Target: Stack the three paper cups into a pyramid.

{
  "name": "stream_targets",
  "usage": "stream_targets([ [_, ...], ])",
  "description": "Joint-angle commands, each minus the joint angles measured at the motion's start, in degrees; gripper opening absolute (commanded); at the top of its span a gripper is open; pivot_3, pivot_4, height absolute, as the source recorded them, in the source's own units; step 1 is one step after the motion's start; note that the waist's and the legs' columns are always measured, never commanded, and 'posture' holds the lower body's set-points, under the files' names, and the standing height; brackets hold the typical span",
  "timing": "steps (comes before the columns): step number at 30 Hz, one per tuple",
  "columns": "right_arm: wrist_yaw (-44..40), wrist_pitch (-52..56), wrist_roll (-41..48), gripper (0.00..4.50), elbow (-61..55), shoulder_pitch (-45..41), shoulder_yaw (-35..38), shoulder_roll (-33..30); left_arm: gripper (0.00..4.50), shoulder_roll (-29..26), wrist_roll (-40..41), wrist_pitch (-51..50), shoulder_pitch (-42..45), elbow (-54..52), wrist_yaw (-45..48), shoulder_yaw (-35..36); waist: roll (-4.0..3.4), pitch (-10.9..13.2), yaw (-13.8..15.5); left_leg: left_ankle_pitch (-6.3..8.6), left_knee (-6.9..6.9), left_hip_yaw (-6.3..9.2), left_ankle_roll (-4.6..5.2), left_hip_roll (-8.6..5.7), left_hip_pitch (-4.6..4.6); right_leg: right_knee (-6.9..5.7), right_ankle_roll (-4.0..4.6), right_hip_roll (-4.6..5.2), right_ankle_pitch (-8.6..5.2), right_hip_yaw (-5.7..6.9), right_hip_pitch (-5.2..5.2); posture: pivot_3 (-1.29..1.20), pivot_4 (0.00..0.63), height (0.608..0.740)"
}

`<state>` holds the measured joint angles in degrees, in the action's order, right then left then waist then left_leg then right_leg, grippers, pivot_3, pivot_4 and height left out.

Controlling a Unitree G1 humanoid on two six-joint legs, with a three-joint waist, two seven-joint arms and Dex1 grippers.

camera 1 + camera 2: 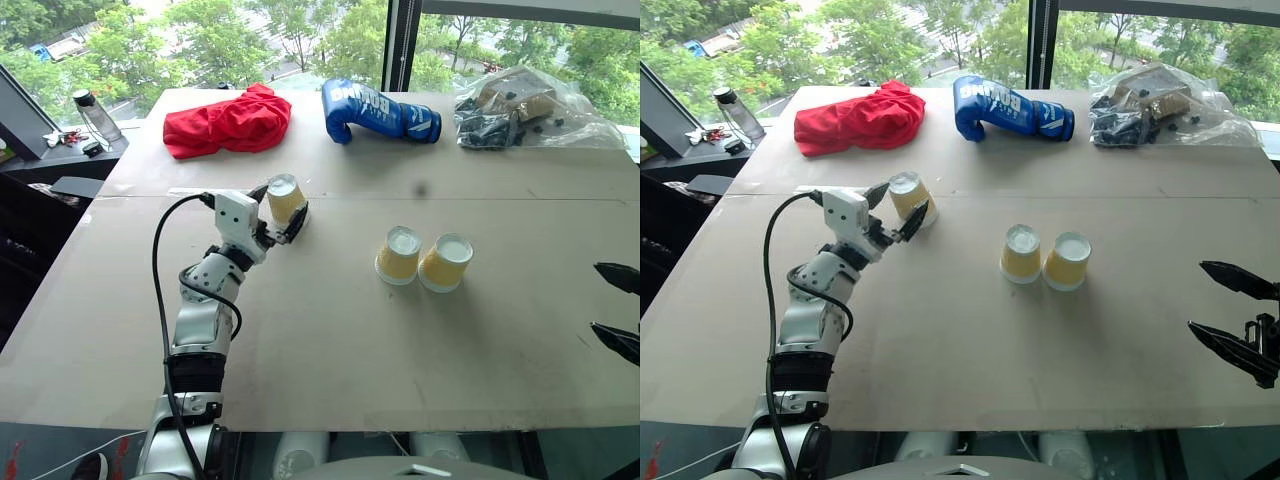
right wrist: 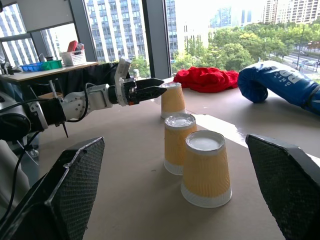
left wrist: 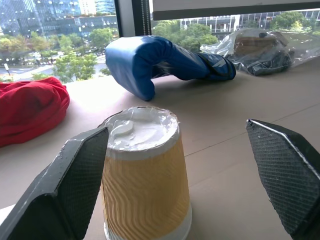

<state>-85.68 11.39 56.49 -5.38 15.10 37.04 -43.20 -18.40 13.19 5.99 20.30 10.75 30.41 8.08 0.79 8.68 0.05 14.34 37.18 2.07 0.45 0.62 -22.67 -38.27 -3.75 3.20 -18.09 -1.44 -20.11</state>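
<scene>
Left gripper (image 1: 285,212) jaws open around 1 cup (image 1: 284,197); right gripper (image 1: 1238,312) jaws open, empty.

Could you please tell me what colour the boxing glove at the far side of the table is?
The boxing glove is blue with white lettering, clearest in the left eye view.

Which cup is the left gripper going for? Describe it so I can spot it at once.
On the brown table, look just in front of the red cloth. A yellow cup stands there upside down between the open left gripper's fingers. Unlike the two cups side by side mid-table, it stands alone.
</scene>
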Motion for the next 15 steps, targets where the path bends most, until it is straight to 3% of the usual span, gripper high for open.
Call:
stream_targets([
  [1, -1.53, 0.41, 0.49, 4.46, -0.28, -0.44, 2.41, -0.68, 4.50, -0.52, -1.43, 2.78, 1.33, 1.11, -1.75, 0.67, 0.00, 0.00, 0.04, 0.00, 0.00, 0.00, 0.00, -0.01, 0.00, 0.00, 0.00, 0.00, 0.00, 0.00, 0.00, 0.00, 0.150, 0.740],
  [6, -1.51, 0.64, 0.09, 4.46, -0.24, -0.87, 2.20, -0.54, 4.50, -0.55, -3.38, 5.15, 3.64, 6.35, -2.87, 0.23, 0.00, 0.00, 0.45, 0.00, 0.00, 0.00, 0.00, -0.04, 0.00, 0.02, 0.00, 0.01, 0.00, 0.01, 0.01, 0.00, 0.150, 0.740],
  [15, -1.10, 1.54, 0.07, 4.46, -1.01, -0.80, 2.35, -0.16, 4.50, 1.54, -5.82, 14.68, 14.56, 28.48, -3.56, -0.32, 0.01, 0.01, 0.70, 0.01, 0.03, 0.11, 0.01, -0.15, -0.05, 0.20, -0.02, 0.01, 0.01, 0.19, 0.12, 0.00, 0.150, 0.740],
])
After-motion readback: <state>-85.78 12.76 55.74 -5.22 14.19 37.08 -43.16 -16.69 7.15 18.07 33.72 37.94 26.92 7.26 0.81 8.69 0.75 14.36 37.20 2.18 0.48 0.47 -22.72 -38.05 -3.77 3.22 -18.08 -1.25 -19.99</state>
